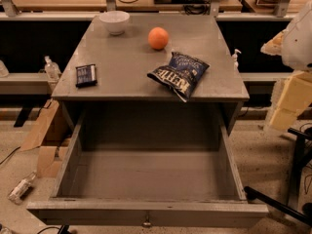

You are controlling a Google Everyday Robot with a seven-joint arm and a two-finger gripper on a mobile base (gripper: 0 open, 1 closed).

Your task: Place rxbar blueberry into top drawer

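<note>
The rxbar blueberry [86, 75] is a small flat dark bar lying near the left edge of the grey table top [126, 57]. The top drawer [146, 211] is pulled wide open towards me, its inside is bare, and a small round knob [146, 223] sits on the front panel. My gripper is in view, open. My pale, bulky arm [298, 38] shows with it at the right edge, away from the table.
On the table top stand a white bowl [114, 21] at the back, an orange [158, 38] and a crinkled dark-blue Kettle chip bag [179, 73] near the front right. Cardboard [41, 130] and a bottle [20, 188] lie on the floor at left. Black legs [292, 199] stand at right.
</note>
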